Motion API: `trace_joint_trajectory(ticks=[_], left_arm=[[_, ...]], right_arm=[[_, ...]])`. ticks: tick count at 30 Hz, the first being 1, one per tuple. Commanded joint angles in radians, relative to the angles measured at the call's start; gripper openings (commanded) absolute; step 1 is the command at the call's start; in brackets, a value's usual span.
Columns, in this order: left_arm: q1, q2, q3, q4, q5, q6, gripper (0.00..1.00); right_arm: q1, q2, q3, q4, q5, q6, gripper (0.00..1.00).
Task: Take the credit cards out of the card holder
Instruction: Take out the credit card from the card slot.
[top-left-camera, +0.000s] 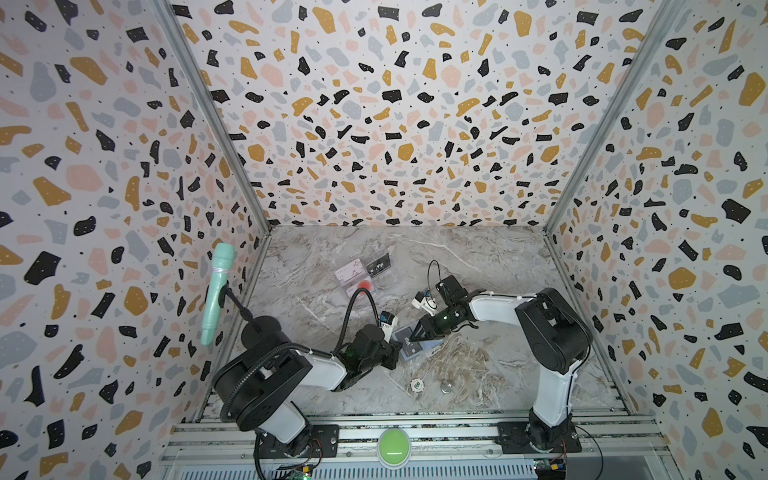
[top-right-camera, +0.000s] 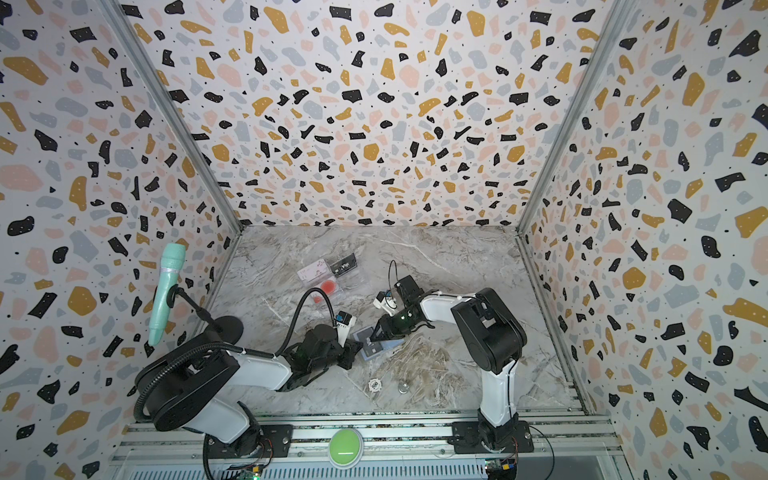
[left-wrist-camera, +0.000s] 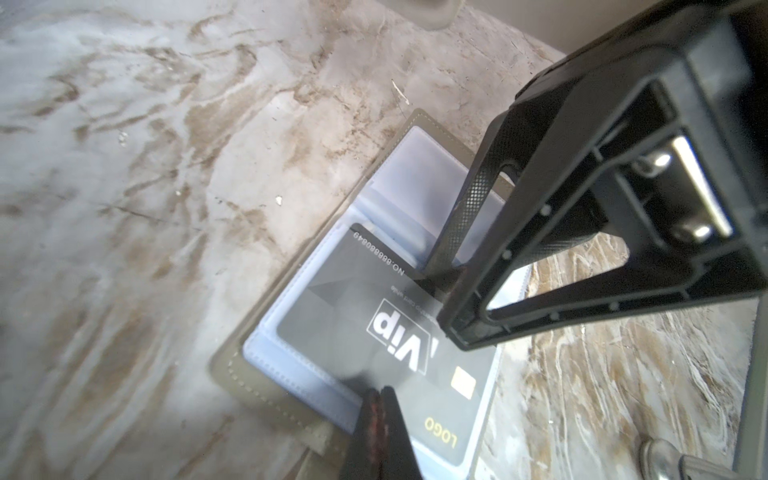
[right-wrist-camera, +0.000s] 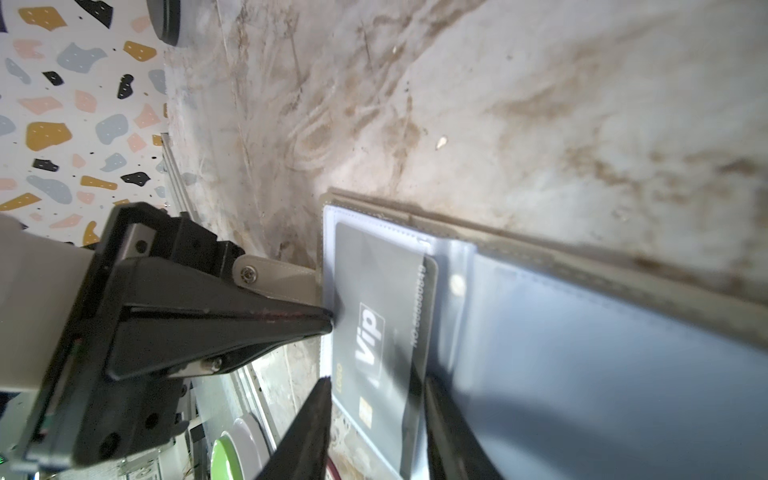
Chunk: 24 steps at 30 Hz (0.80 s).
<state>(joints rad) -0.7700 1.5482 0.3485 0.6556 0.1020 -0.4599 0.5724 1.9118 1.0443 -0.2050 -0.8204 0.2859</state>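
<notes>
A: What could go wrong here?
B: The left tool (left-wrist-camera: 379, 395), jaws together, seems to pin the holder (left-wrist-camera: 232, 365) from 8 o'clock. If it slips, the holder drags along. The right tool (right-wrist-camera: 376, 380), jaws apart astride the card (left-wrist-camera: 345, 316), may snag the sleeve.
A: And the holder?
B: It's open flat on the desk (top-left-camera: 478, 266), with a taupe rim and pale blue sleeves. More cards (top-left-camera: 349, 270) lie at 11 o'clock.

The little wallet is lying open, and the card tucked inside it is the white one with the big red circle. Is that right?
Not quite. The card holder is lying open, but the card tucked inside it is the black VIP card, as the left wrist view shows. The red-circle card lies apart from it, farther back, in a top view.
</notes>
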Motion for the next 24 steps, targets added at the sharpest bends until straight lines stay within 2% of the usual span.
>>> trace_joint_trajectory(ticks=[1,4,9,17,24], left_arm=[[-0.001,0.011,-0.030,-0.094,-0.044,0.014,0.04],[-0.002,0.029,-0.029,-0.091,-0.043,0.017,0.04],[-0.002,0.038,-0.037,-0.076,-0.048,0.011,0.04],[0.000,0.053,-0.055,-0.050,-0.052,0.007,0.04],[-0.001,0.072,-0.069,-0.018,-0.051,0.000,0.04]], right_arm=[[-0.023,-0.007,-0.030,0.009,-0.110,-0.010,0.39],[-0.024,0.003,-0.038,0.037,-0.210,-0.009,0.39],[-0.028,0.007,-0.055,0.077,-0.258,0.011,0.39],[-0.028,0.031,-0.044,0.092,-0.251,0.030,0.39],[-0.030,0.040,-0.071,0.182,-0.123,0.146,0.39]])
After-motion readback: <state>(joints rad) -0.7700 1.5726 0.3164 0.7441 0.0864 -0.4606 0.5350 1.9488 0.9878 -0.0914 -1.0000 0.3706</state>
